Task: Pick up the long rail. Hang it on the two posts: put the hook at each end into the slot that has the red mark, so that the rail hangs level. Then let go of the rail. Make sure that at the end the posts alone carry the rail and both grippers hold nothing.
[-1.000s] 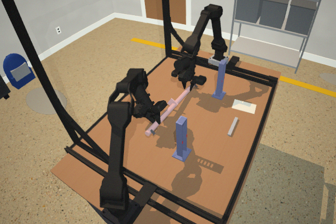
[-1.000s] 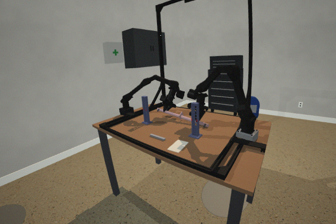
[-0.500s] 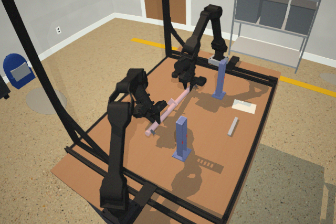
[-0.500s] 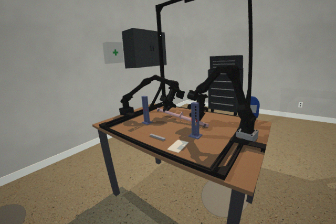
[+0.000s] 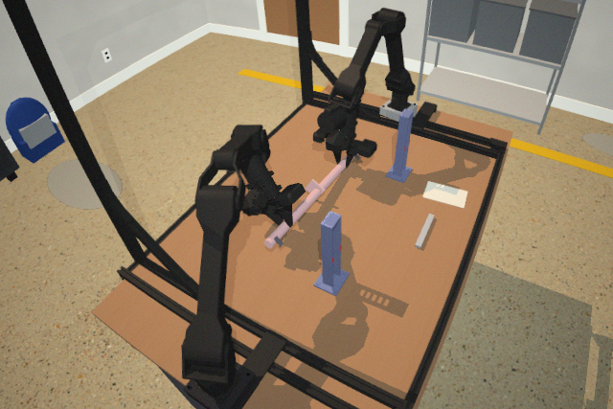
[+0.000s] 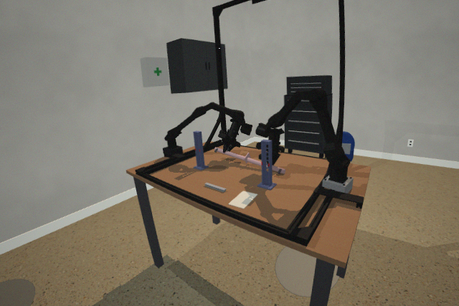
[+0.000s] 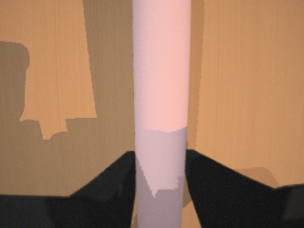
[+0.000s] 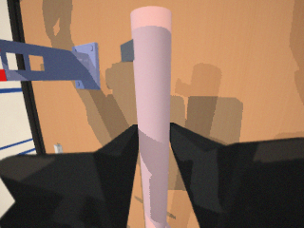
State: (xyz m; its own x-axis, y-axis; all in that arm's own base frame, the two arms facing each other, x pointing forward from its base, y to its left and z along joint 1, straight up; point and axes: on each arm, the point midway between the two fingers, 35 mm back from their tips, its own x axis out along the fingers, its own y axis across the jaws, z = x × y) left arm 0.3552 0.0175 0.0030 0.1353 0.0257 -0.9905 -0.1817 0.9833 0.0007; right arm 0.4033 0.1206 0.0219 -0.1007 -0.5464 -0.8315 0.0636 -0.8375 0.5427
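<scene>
The long pink rail (image 5: 307, 200) (image 6: 237, 156) (image 7: 162, 71) (image 8: 152, 76) lies between my hands, its shadow set apart on the table. A dark hook (image 5: 279, 240) (image 8: 127, 50) shows near its right-arm end, another hook (image 5: 357, 157) (image 6: 280, 170) near the other end. My left gripper (image 5: 343, 161) (image 7: 160, 158) is shut on the rail near the far end in the top view. My right gripper (image 5: 288, 222) (image 8: 153, 128) is shut on it near the near end. Two blue slotted posts with red marks stand apart: the near post (image 5: 330, 251) (image 6: 199, 147) (image 8: 57, 64) and the far post (image 5: 404, 139) (image 6: 266, 179).
A small grey bar (image 5: 424, 231) (image 6: 214, 187) and a white card (image 5: 456, 199) (image 6: 238, 201) lie on the table beyond the posts. A black frame rail edges the work area. A tall black frame (image 5: 299, 9) (image 6: 341, 54) rises at the side behind the pink rail.
</scene>
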